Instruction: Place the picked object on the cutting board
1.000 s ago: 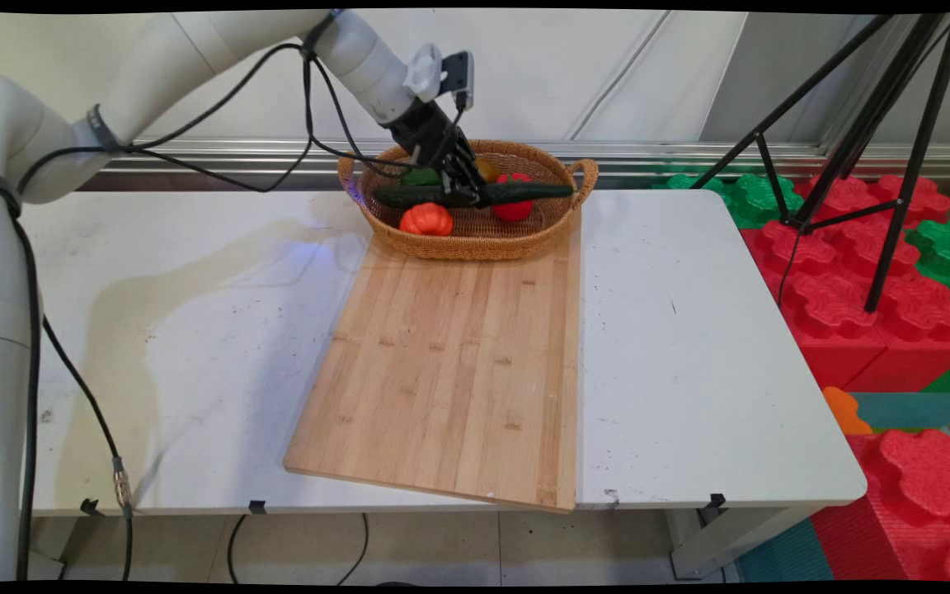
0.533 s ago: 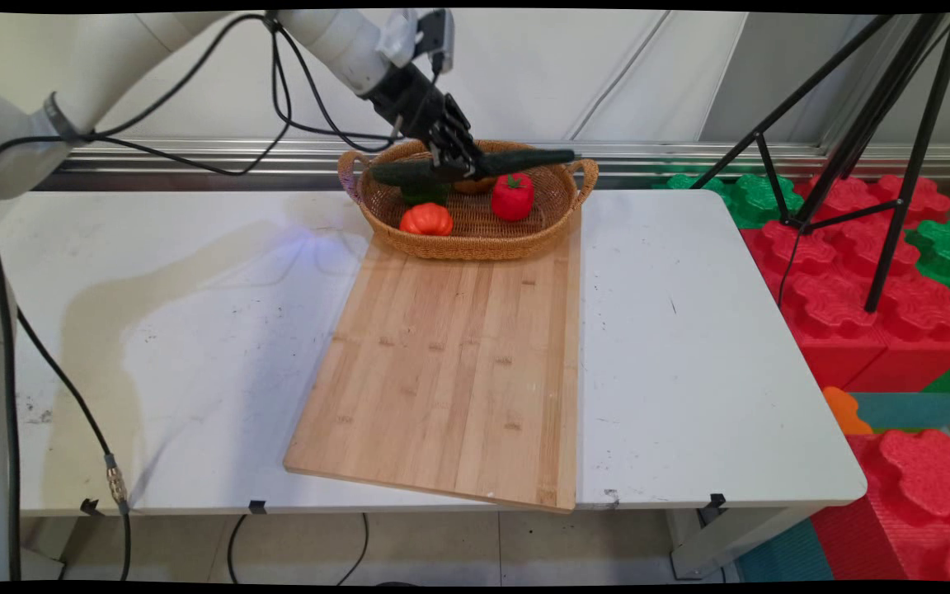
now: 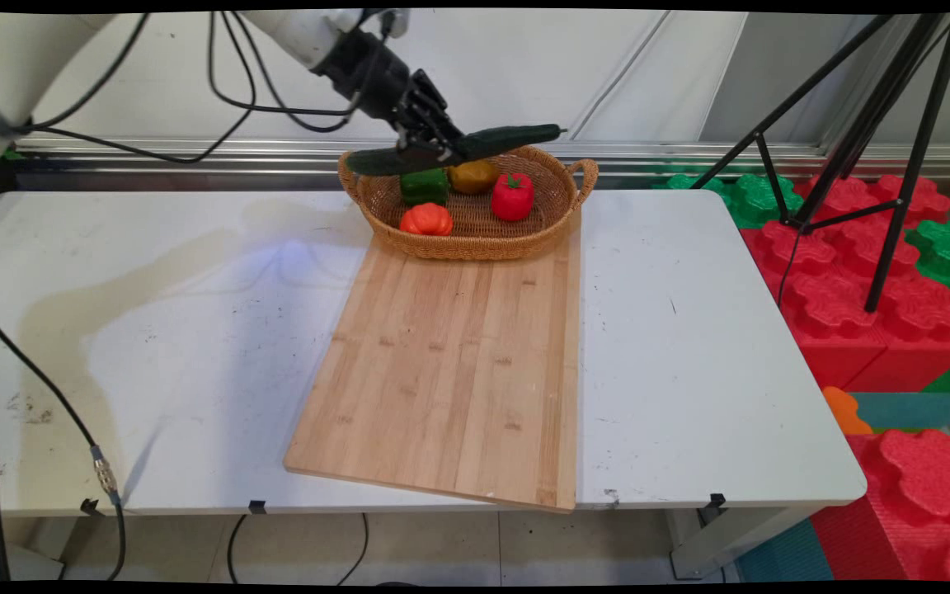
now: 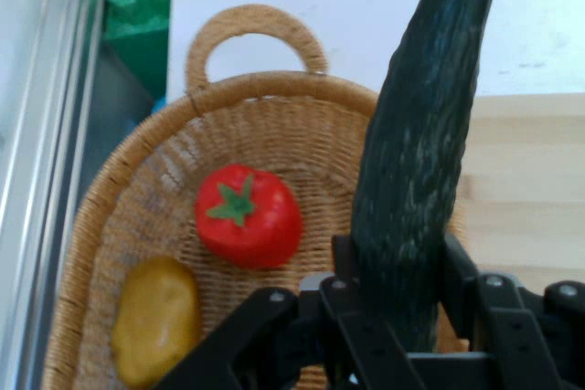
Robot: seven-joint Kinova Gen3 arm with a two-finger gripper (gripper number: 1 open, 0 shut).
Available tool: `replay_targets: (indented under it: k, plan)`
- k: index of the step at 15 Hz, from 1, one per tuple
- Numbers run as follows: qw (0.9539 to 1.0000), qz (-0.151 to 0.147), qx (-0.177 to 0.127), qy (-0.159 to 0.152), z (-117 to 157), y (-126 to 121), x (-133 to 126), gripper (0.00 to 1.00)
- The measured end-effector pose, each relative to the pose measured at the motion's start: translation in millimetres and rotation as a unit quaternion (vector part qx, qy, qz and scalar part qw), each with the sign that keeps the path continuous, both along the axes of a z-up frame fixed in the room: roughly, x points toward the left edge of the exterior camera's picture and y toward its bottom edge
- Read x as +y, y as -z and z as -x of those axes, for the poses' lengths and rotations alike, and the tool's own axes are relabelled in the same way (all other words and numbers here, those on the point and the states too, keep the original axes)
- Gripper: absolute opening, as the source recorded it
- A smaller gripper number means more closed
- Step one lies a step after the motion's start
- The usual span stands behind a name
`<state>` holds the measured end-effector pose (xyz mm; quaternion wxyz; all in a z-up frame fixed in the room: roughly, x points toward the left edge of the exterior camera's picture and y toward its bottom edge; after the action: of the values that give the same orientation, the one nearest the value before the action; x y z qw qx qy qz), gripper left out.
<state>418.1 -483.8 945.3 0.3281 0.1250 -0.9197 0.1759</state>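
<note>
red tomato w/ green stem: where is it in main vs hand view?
Main view: the red tomato sits in the right half of the wicker basket, below the cucumber held by the gripper.
Hand view: the red tomato is centre-left, left of the cucumber.
Shared landmark: the yellow potato beside it.

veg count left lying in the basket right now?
4 in the basket: green pepper, yellow potato, red tomato, orange tomato. The cucumber is held above it by the tool.
</note>
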Motion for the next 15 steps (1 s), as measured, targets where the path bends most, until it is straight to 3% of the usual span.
replay_targets:
  k: [8,15]
  plan:
    - [0.9993,-0.035,0.012,0.001,-26,-12,68,0.00]
    - [0.9980,-0.062,0.009,-0.005,-32,1,101,0.00]
